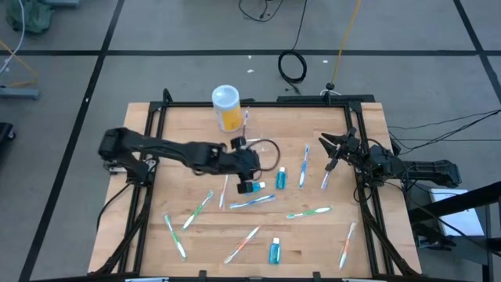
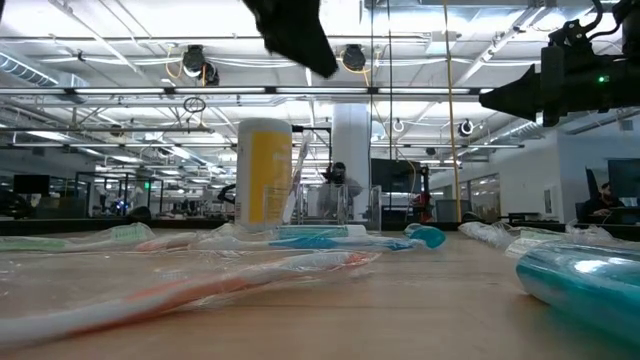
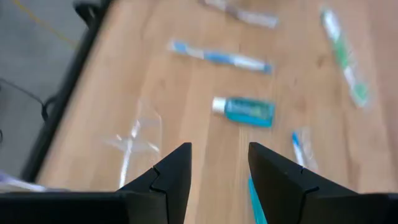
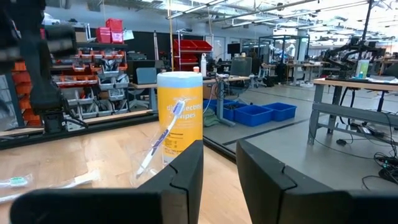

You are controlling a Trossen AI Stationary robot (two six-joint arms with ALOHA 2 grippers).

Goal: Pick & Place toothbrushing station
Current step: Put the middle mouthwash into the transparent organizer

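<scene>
The toothbrushing station [image 1: 264,149] is a low see-through holder standing on the wooden table near its middle, in front of a yellow canister. It also shows in the left wrist view [image 3: 134,142] and in the right wrist view [image 4: 144,177], where one toothbrush [image 4: 159,140] leans upright in it. My left gripper [image 1: 252,174] is open and empty above the table, just on the near side of the station; in the left wrist view [image 3: 219,180] its fingers frame bare wood. My right gripper [image 1: 329,153] is open and empty, raised at the table's right side and pointing toward the station.
A yellow canister with a white top [image 1: 226,108] stands behind the station. Several wrapped toothbrushes [image 1: 309,211] and small blue mouthwash bottles [image 1: 280,178] lie scattered over the middle and near half of the table. A black frame [image 1: 258,103] runs along the table's edges.
</scene>
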